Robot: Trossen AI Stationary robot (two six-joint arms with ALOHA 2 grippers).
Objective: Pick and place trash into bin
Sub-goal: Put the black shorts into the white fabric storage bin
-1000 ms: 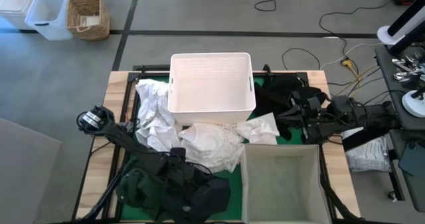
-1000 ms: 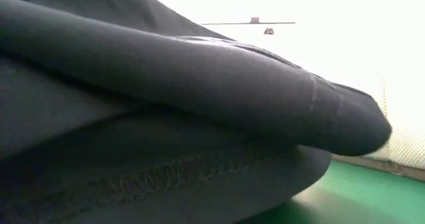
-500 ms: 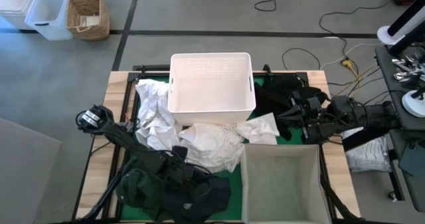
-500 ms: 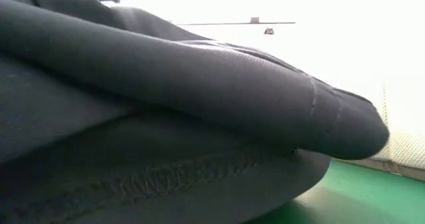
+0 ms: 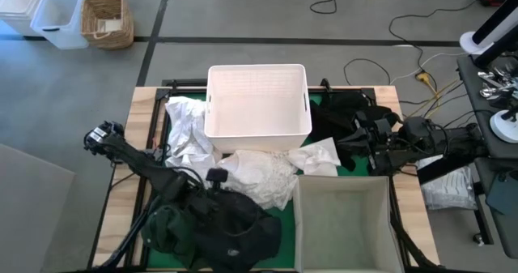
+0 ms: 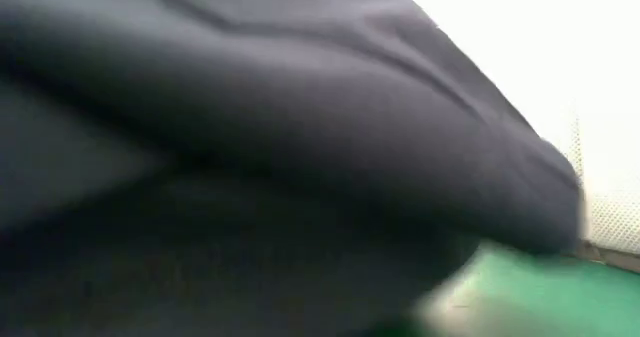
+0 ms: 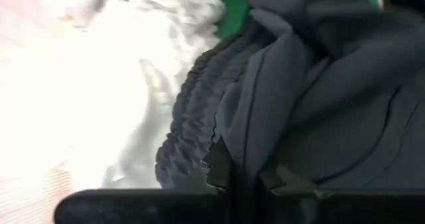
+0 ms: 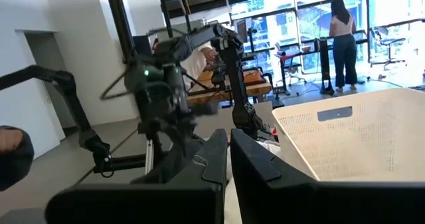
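Note:
The trash lies around the white tub (image 5: pixel 257 99): white sheets (image 5: pixel 188 137) (image 5: pixel 261 176) to its left and on its near side, a black garment (image 5: pixel 344 111) to its right, and a dark garment (image 5: pixel 222 232) at the near left. My left gripper (image 5: pixel 222 194) (image 7: pixel 246 177) is over the dark garment's far part, shut on it. That cloth (image 6: pixel 250 157) fills the low view. My right gripper (image 5: pixel 360 137) (image 8: pixel 229 159) waits shut at the table's right, raised and holding nothing. My left gripper pinches a fold of the dark garment (image 7: pixel 265 134) between its two fingers, right beside the gathered elastic band (image 7: pixel 189 127). The fingers come from above, slanting down. The held part is drawn up into a ridge; the rest (image 5: pixel 235 245) lies on the table.
A pale square bin (image 5: pixel 344 220) stands at the near right, next to the dark garment. Green matting (image 5: pixel 285 216) shows between them. The white sheet (image 7: pixel 99 98) lies right beside the held fold. A person (image 8: pixel 342 41) stands far off in the room.
My left arm has risen, and its elbow has swung toward the table's left edge. The dark garment's far part has come up with the gripper and bulges higher, while its near part stays on the table. In the low view the cloth has moved upward and blurred.

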